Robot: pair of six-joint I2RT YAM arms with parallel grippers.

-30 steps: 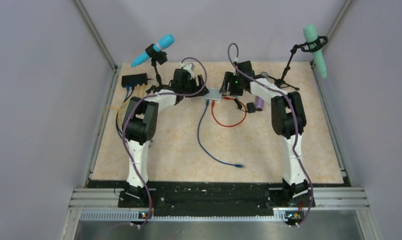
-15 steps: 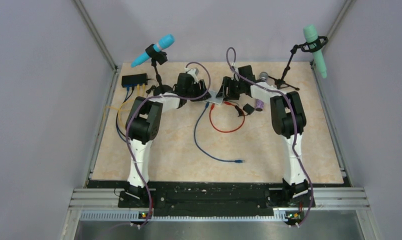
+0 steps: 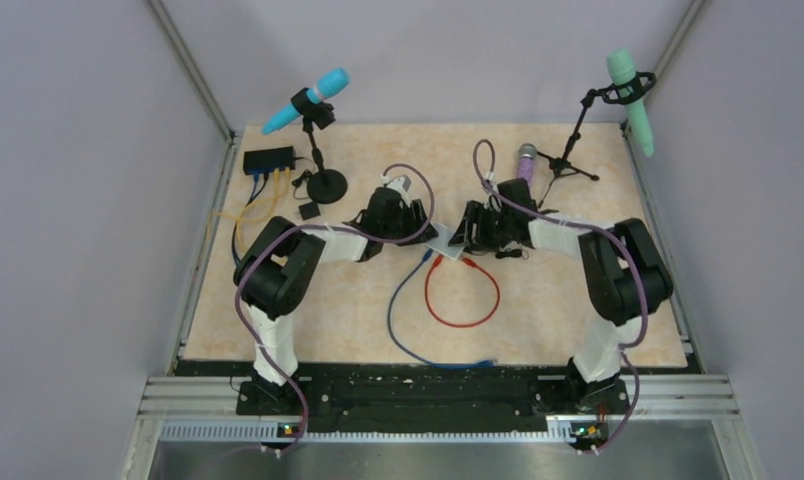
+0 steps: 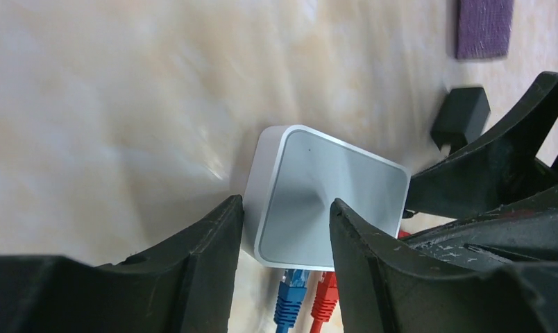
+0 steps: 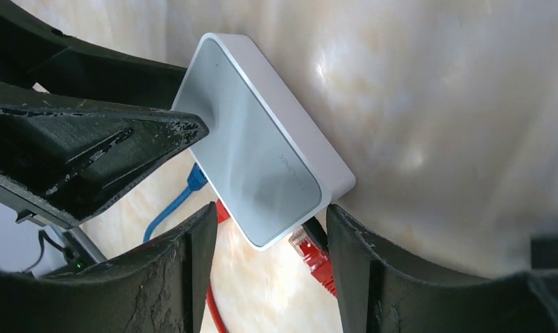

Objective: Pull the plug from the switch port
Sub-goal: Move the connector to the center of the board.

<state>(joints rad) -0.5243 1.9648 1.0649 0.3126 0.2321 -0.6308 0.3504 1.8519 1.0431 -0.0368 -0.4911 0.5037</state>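
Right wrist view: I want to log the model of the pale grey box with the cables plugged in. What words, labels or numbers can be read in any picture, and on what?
No text is readable in any view.
Pale grey rounded flat box: a faint mark on its top face, too faint to read.
Small flat black rectangular box, far left of the table: too small to show any label.

— Our left arm [image 3: 278, 272] and right arm [image 3: 628, 278] match: white links between bulky black joints, each on a black base [image 3: 268, 393].

— And a purple cable [image 3: 408, 167] runs along each arm, looping free near the wrist.

— Our left gripper's fingers [image 4: 186, 277] are matt black, broad at the root and tapering.

— Our right gripper's fingers [image 5: 394, 277] look the same, with a grainy, ridged surface flecked pale where the edges are scuffed.
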